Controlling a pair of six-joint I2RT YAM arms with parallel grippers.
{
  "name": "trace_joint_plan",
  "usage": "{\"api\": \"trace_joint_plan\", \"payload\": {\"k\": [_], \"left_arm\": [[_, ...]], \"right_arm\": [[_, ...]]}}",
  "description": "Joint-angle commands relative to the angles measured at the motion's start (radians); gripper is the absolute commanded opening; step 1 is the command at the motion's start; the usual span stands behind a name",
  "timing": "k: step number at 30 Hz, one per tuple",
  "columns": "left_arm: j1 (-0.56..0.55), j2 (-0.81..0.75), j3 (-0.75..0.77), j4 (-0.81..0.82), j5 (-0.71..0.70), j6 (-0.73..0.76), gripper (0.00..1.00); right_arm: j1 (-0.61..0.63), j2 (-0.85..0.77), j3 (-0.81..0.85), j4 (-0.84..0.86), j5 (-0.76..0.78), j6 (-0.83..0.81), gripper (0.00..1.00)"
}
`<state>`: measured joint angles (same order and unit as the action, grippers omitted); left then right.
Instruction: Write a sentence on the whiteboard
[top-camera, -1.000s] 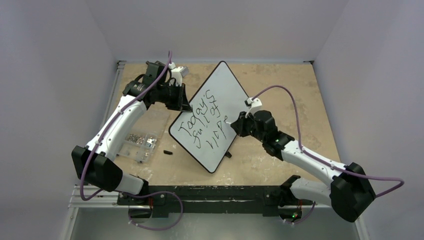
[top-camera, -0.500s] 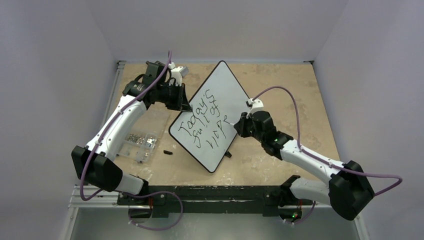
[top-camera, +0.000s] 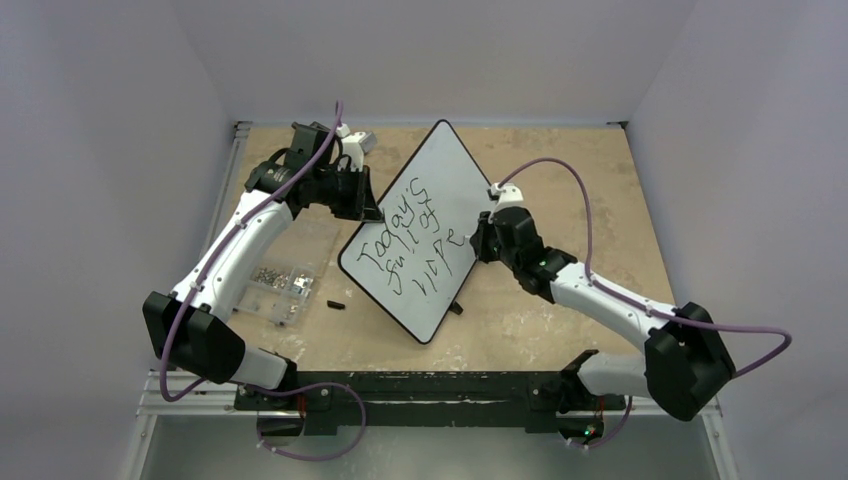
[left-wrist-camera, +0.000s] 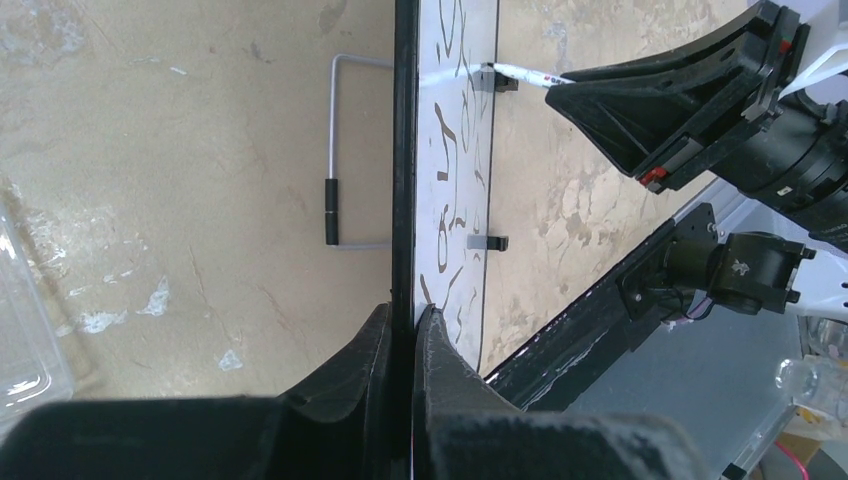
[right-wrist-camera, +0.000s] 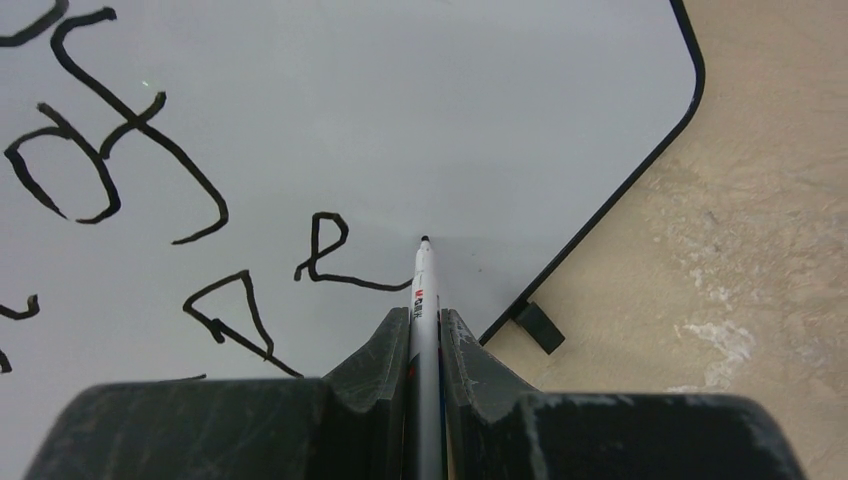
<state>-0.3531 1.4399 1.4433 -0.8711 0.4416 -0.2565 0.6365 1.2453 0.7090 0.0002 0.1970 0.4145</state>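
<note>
**A:** What are the fingers (left-wrist-camera: 372, 352) of the left gripper (left-wrist-camera: 403, 318) doing?

**B:** They are pinched tight on the thin black rim of the whiteboard (left-wrist-camera: 457, 150), with one finger on each face. From above, that grip sits on the board's left edge, just beside the first word.

**A:** And the right gripper (right-wrist-camera: 425, 318)?

**B:** Its fingers (right-wrist-camera: 385, 348) are closed on a marker (right-wrist-camera: 424, 285). The white barrel runs out between them and points straight at the board.

**A:** Where is the tip?

**B:** It is at the white surface and seems to touch it, just to the right of the last letter, an "e". The board's lower right rim and one small black foot (right-wrist-camera: 538, 326) are close by on that side.

**A:** How does the sentence (top-camera: 408, 243) lie relative to the two grippers?

**B:** It lies between them, in three slanted lines of thin black strokes. "Today's" is nearest the left gripper (top-camera: 371, 212), and the tail of the last line is nearest the right gripper (top-camera: 479, 240). I cannot read the lower lines with certainty.

**A:** And the board itself?

**B:** It sits turned like a diamond in the middle of the table (top-camera: 570, 170), with its top corner bare. In the left wrist view a wire stand (left-wrist-camera: 331, 210) shows behind it.

**A:** Anything else nearby?

**B:** A clear plastic box (top-camera: 285, 275) with small metal parts lies under the left arm. A small black piece (top-camera: 334, 304) lies on the table between that box and the board's lower edge, touching neither.
</note>
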Motion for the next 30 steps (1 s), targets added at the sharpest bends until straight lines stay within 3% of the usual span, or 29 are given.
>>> {"api": "trace_joint_plan", "payload": {"k": [1, 11, 18, 30], "left_arm": [[0.009, -0.003, 0.006, 0.002, -0.143, 0.049, 0.0], [0.008, -0.008, 0.006, 0.001, -0.144, 0.05, 0.0], [0.008, -0.013, 0.005, 0.002, -0.143, 0.049, 0.0], [0.007, -0.021, 0.003, 0.001, -0.144, 0.049, 0.0]], "right_arm": [[-0.004, 0.037, 0.09, 0.024, 0.007, -0.031, 0.0], [-0.004, -0.07, 0.138, -0.053, -0.006, -0.056, 0.0], [-0.004, -0.218, 0.052, -0.029, -0.164, -0.09, 0.0], [-0.001, -0.231, -0.036, 0.046, -0.388, -0.069, 0.0]]}}
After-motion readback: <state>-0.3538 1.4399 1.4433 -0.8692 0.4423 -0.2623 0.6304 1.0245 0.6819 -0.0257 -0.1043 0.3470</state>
